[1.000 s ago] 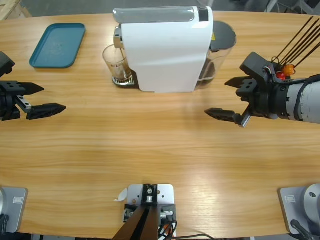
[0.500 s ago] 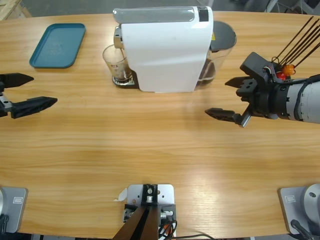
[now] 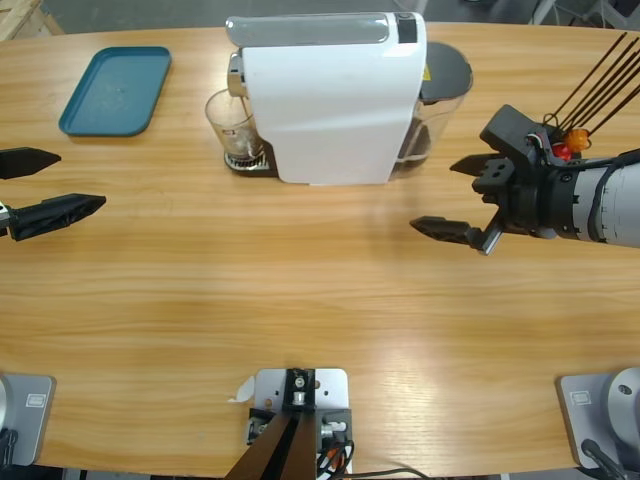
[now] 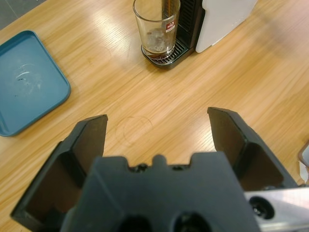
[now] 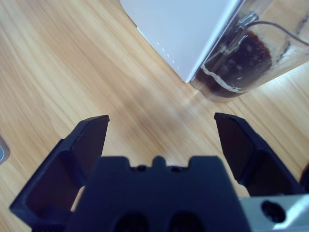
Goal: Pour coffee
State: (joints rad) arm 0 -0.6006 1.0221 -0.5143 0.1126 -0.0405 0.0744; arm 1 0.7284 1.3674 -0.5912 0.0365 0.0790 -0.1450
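I see a white coffee machine [image 3: 330,100] with a silver-grey top on a light wooden table [image 3: 300,290] with streaky grain. A clear glass tumbler [image 4: 157,26] bears a small red mark and holds a little dark brown coffee [image 4: 155,44]. A teal tray [image 3: 113,90] lies nearby. Both my grippers, left [image 4: 157,128] and right [image 5: 161,130], are black.

The table [image 3: 300,300] is wood with a visible grain and a smooth, slightly shiny varnish. On it, the coffee machine [image 3: 330,100] has a glossy white plastic shell with a silvery band along its top. Beside the machine, the tumbler [image 4: 157,26] is clear glass, and the coffee [image 4: 155,48] shows through it. The tray [image 3: 115,90] looks like matt blue plastic. Both grippers' jaws are matt black.
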